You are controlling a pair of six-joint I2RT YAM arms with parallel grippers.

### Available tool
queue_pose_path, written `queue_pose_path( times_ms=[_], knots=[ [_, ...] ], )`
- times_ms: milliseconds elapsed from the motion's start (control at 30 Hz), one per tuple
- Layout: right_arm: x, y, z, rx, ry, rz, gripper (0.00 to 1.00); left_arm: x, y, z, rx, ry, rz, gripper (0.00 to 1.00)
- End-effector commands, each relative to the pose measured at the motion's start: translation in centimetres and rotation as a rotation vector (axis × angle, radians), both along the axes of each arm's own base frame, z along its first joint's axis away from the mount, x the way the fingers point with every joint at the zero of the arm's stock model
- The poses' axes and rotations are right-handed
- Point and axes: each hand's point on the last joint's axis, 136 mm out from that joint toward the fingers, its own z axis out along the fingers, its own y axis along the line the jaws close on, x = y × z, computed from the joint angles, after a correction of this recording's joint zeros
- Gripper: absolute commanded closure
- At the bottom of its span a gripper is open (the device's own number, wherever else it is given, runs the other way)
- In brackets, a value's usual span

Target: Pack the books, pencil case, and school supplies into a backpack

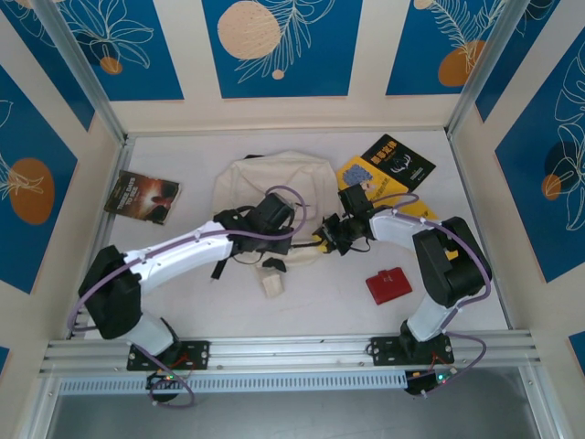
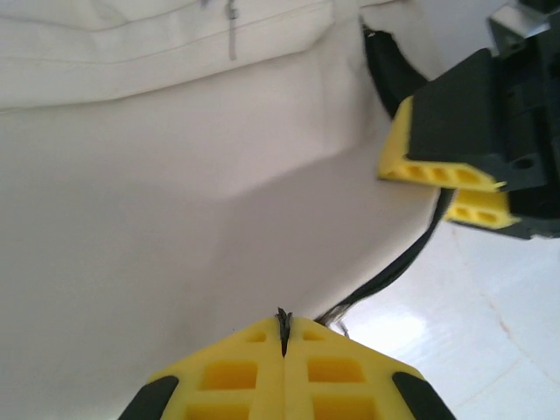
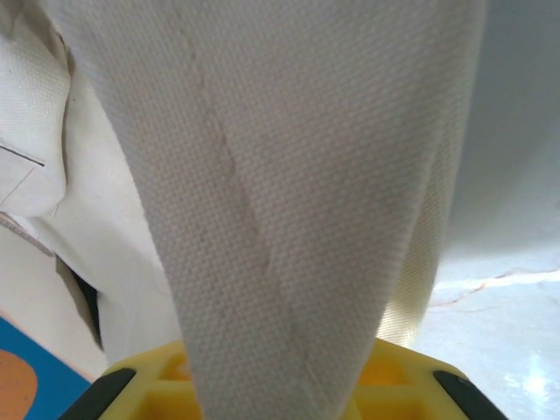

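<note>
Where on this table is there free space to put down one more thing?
Bare table lies between the small cream block and the red object, and at the far left corner behind the brown book. Around the backpack and the far-right books it is crowded.

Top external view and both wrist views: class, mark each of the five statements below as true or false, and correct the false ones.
1. The dark brown book lies to the left of the backpack, apart from it. True.
2. The black book is already inside the backpack. False: it lies on the table to the right of the backpack, overlapping the yellow book.
3. The left gripper is wide open. False: its fingers are pressed together at the backpack's fabric.
4. A flat red item lies on the table by the right arm. True.
5. Cream backpack fabric runs between the fingers of the right gripper. True.
</note>
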Motion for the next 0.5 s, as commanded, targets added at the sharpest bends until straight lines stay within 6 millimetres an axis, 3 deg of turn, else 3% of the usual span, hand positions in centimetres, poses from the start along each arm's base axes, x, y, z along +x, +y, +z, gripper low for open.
queue_pose_path(
  times_ms=[0,300,367,467],
  knots=[
    [0.2,-1.8,-1.2,-0.103,0.011,-0.022,0.80,0.1,4.3,-0.2,0.088,-0.018,0.058,1.00],
    [1.3,-4.4,-1.6,-0.198,-0.019,-0.048,0.83,0.1,11.6,-1.6,0.114,0.007,0.186,1.00],
    [2.0,-4.7,-1.3,-0.173,-0.030,-0.053,0.83,0.3,12.2,-1.7,0.099,0.014,0.194,1.00],
    [3.3,-4.8,0.0,-0.118,-0.077,-0.045,0.79,0.5,11.3,-1.4,0.061,0.012,0.158,1.00]
  ],
)
